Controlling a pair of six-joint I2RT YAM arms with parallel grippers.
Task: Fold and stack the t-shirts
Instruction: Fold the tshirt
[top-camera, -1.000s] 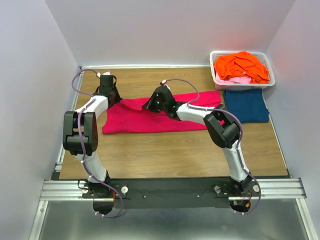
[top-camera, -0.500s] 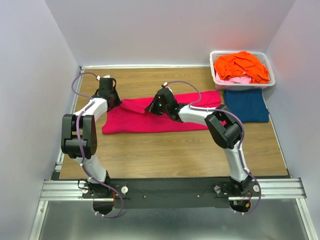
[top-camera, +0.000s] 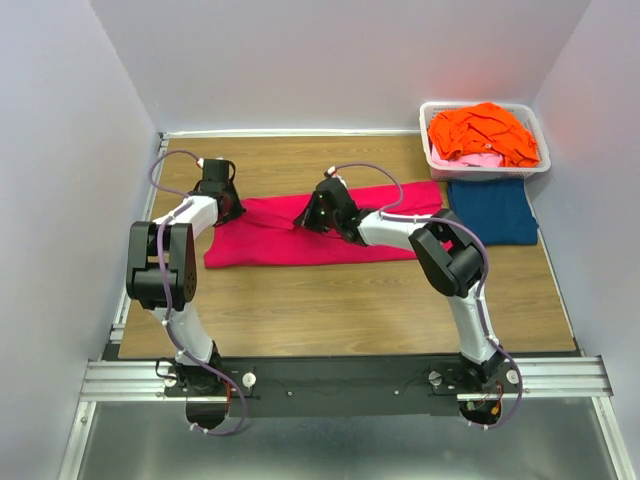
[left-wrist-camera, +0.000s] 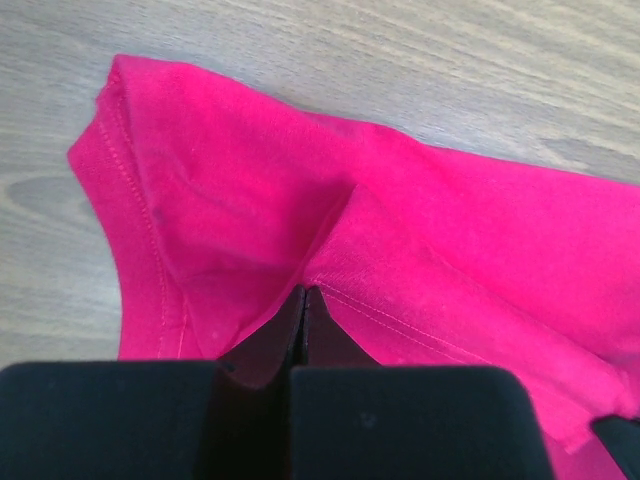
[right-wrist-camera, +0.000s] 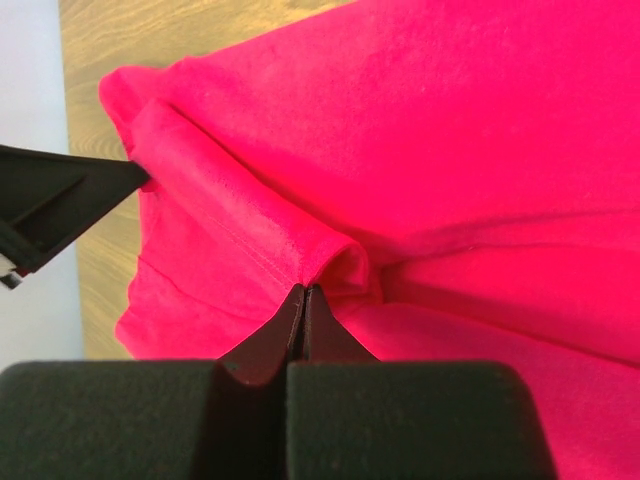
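Note:
The magenta-pink t-shirt (top-camera: 300, 240) lies stretched across the middle of the table. My left gripper (top-camera: 232, 207) is shut on a pinch of its cloth near the far left corner, where a stitched hem (left-wrist-camera: 130, 200) shows beside my left gripper (left-wrist-camera: 304, 290). My right gripper (top-camera: 305, 218) is shut on a raised fold (right-wrist-camera: 345, 262) in the middle of the shirt, which rises just ahead of my right gripper (right-wrist-camera: 304, 288). A dark blue t-shirt (top-camera: 490, 210) lies folded flat at the right. Orange t-shirts (top-camera: 485, 132) and a pale pink one (top-camera: 470, 158) are heaped in the basket.
The white plastic basket (top-camera: 425, 128) stands in the far right corner, just behind the blue shirt. Grey walls close in the table on the left, back and right. Bare wood (top-camera: 350, 300) runs between the magenta shirt and the arm bases.
Both grippers have moved slightly lower while holding the magenta cloth, and the shirt's far left edge has been drawn along with them.

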